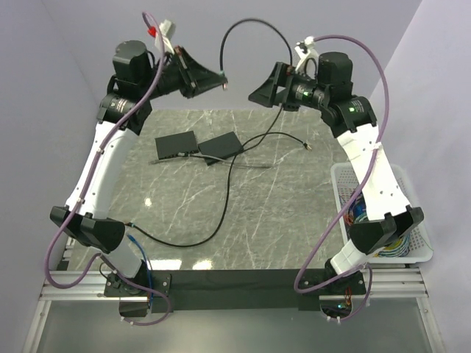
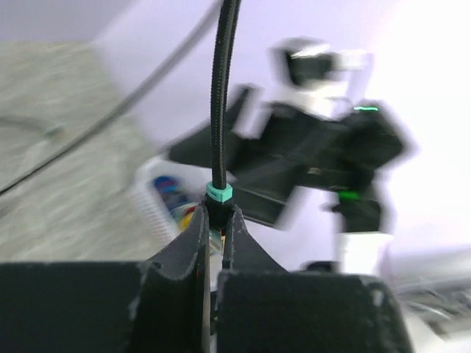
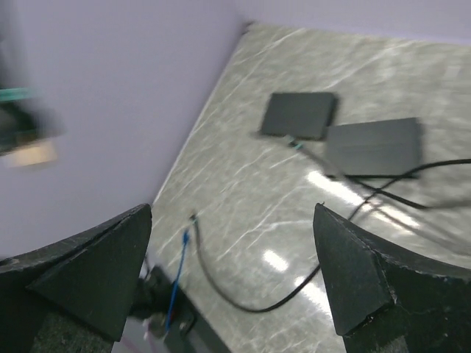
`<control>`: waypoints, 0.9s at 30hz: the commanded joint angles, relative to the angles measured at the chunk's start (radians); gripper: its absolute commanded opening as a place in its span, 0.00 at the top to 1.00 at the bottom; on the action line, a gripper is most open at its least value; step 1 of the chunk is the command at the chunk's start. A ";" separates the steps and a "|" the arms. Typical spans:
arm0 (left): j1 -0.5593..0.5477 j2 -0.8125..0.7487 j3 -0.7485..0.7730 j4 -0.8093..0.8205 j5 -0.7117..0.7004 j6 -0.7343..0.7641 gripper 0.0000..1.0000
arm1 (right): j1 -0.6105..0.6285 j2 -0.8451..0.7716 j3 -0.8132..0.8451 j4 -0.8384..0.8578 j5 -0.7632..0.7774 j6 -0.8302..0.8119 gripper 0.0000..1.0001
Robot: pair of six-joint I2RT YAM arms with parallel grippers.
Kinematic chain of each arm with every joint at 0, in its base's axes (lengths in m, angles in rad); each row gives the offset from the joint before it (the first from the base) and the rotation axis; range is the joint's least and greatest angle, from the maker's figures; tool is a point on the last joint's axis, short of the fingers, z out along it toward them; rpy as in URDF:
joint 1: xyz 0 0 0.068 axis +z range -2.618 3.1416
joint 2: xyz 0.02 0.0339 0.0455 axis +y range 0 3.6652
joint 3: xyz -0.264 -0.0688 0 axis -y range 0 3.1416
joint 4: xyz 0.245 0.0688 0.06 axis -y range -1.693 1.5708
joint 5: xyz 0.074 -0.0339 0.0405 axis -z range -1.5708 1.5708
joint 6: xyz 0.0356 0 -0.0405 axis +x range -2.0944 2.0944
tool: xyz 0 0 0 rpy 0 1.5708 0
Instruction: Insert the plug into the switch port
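Note:
My left gripper (image 1: 221, 79) (image 2: 217, 217) is raised high over the back of the table and shut on the plug (image 2: 215, 239), a pale tip just under a teal collar (image 2: 218, 193). Its black cable (image 1: 246, 22) arcs up and over towards the right arm. My right gripper (image 1: 255, 93) (image 3: 232, 272) faces it a short way off, open and empty. The switch is one of two flat black boxes lying side by side on the marble, the left box (image 1: 176, 145) (image 3: 300, 115) and the right box (image 1: 221, 145) (image 3: 375, 147). Their sockets do not show.
A black cable (image 1: 199, 241) loops across the table's middle, and another end lies at back right (image 1: 307, 146). A thin blue cable (image 1: 137, 244) lies by the left arm's base. A white basket (image 1: 413, 220) with coloured cables stands at the right edge.

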 commanded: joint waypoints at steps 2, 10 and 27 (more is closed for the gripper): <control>0.005 -0.069 0.030 0.545 0.258 -0.295 1.00 | -0.057 -0.079 -0.051 -0.007 0.327 0.036 0.03; 0.003 -0.093 0.065 0.823 0.427 -0.586 1.00 | -0.130 0.002 0.071 -0.096 0.820 0.112 0.00; 0.100 -0.218 -0.594 0.611 0.311 -0.466 1.00 | -0.436 -0.023 -0.056 -0.305 0.852 0.088 0.00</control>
